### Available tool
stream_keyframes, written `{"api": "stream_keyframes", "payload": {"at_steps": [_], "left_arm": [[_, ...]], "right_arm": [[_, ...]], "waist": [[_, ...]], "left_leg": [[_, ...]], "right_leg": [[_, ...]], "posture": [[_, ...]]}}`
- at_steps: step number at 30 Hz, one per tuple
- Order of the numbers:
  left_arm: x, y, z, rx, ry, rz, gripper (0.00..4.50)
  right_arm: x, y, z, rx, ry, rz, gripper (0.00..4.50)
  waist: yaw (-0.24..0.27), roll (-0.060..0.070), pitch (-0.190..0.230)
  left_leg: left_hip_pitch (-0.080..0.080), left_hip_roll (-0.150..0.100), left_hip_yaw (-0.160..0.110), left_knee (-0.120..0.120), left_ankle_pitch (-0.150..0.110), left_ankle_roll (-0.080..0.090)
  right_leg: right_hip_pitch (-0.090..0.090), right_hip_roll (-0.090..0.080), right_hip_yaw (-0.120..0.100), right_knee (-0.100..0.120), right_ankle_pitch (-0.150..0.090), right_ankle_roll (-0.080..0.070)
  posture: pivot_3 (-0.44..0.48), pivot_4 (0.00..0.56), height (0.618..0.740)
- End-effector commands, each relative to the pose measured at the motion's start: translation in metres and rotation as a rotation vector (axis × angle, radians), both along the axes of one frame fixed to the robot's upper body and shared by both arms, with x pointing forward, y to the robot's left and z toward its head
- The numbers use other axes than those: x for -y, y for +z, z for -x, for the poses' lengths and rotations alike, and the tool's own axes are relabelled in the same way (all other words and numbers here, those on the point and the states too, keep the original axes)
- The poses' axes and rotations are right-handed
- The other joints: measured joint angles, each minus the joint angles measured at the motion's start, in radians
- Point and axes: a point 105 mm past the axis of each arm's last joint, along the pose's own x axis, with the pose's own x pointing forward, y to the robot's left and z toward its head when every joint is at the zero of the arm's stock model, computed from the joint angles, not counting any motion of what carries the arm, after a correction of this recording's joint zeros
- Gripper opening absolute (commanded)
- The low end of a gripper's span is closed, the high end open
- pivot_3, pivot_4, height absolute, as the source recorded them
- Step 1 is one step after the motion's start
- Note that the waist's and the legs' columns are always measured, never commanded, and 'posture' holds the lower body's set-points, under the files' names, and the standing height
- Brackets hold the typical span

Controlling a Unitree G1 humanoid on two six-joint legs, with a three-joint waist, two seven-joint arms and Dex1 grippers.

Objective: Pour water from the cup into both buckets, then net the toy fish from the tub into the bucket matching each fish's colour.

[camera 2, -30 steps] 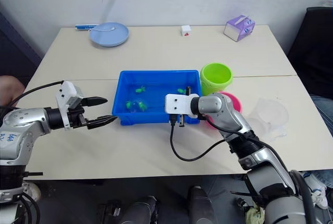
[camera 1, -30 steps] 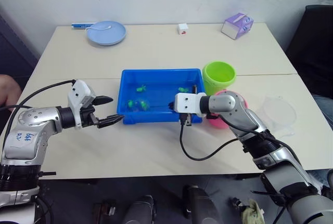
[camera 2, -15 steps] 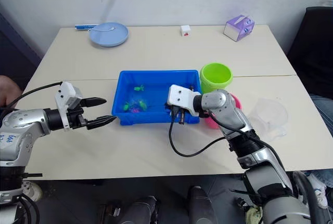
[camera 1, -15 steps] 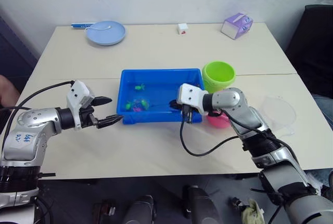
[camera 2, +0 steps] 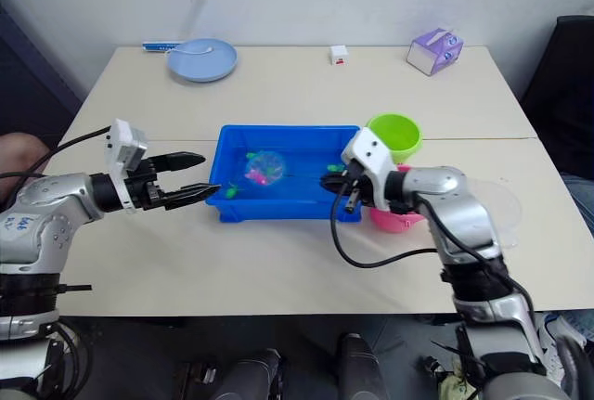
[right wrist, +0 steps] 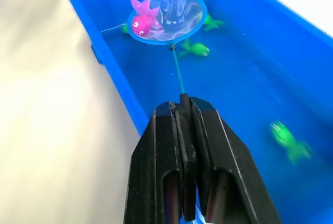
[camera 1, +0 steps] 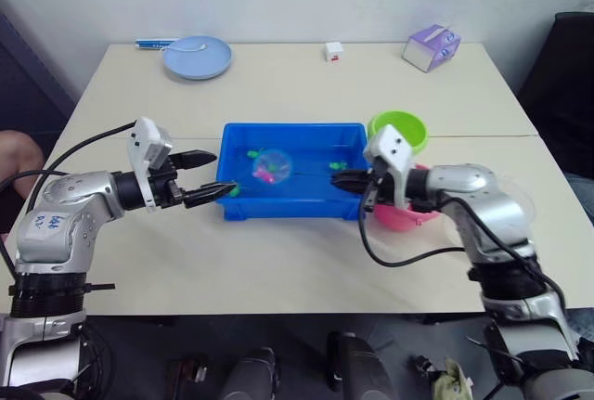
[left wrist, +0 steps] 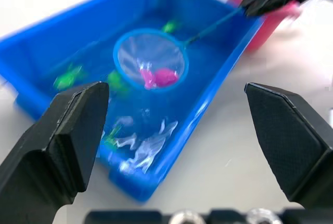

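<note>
Net [right wrist: 167, 18]: up over the tub's water, hoop at the left half of the tub, thin dark handle running back toward the robot's right; long axis lies across the tub, hoop end pointing left.
Catch: a pink fish [right wrist: 144, 20] sits in the mesh at the hoop's rim.
Right end effector [right wrist: 186, 110]: black fingers pressed together on the far end of the net's handle, hovering over the tub's right end, just beside the pink bucket.
Left end effector [camera 1: 206, 180]: fingers spread apart, holding nothing, at the tub's left wall and pointing toward it.
Tub [camera 1: 290, 207]: blue, mid-tabletop, long side across the robot's front, water inside.
Green fish: one just past the hoop [right wrist: 195, 49], another near the right end [right wrist: 287, 138], more toward the tub's left corner [left wrist: 67, 76].
Green bucket [camera 1: 401, 132]: upright behind the tub's right corner.
Pink bucket [camera 1: 408, 215]: nearer than the green one, partly behind the right arm.
Cup [camera 2: 501, 205]: clear, on the tabletop right of the pink bucket, mostly behind the arm.
Tabletop [camera 1: 278, 261]: pale blue plate [camera 1: 198, 56] at the far left, purple carton [camera 1: 431, 46] at the far right, small white box [camera 1: 332, 50] between them.
</note>
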Motion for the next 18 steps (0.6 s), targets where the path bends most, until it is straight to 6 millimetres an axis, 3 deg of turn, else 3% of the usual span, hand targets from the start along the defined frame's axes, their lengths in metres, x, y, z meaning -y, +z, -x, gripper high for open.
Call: {"api": "stream_keyframes", "payload": {"at_steps": [1, 7, 13, 18], "left_arm": [[0.029, 0.009, 0.001, 0.019, -0.142, 0.030, 4.50], [0.079, 0.013, -0.003, 0.012, -0.355, 0.066, 4.50], [0.118, 0.003, 0.000, -0.013, -0.520, 0.087, 4.50], [0.138, -0.001, 0.001, -0.021, -0.599, 0.097, 4.50]], "right_arm": [[0.022, 0.026, 0.026, 0.069, -0.083, -0.055, 0.76], [0.074, 0.032, 0.071, 0.103, -0.343, -0.035, 0.76], [0.113, 0.033, 0.108, 0.178, -0.604, 0.071, 0.76], [0.132, 0.029, 0.124, 0.273, -0.689, 0.360, 0.76]], "waist": [[0.003, 0.000, 0.000], [0.029, 0.000, 0.000], [0.030, 0.000, 0.000], [0.031, 0.000, 0.000]], "left_leg": [[0.000, 0.000, 0.000, 0.000, 0.000, 0.000], [-0.001, -0.001, 0.000, 0.002, 0.000, 0.000], [0.000, 0.000, 0.001, 0.002, 0.000, 0.000], [0.001, 0.000, 0.003, 0.002, 0.000, 0.001]], "right_leg": [[0.000, 0.000, 0.000, 0.000, 0.000, 0.000], [0.001, 0.000, 0.000, 0.000, 0.000, 0.001], [0.001, 0.000, 0.002, 0.000, 0.000, 0.001], [0.001, 0.001, 0.004, -0.001, 0.000, 0.001]], "posture": [[0.000, 0.150, 0.740], [0.000, 0.150, 0.740], [0.000, 0.150, 0.740], [0.000, 0.150, 0.740]]}}
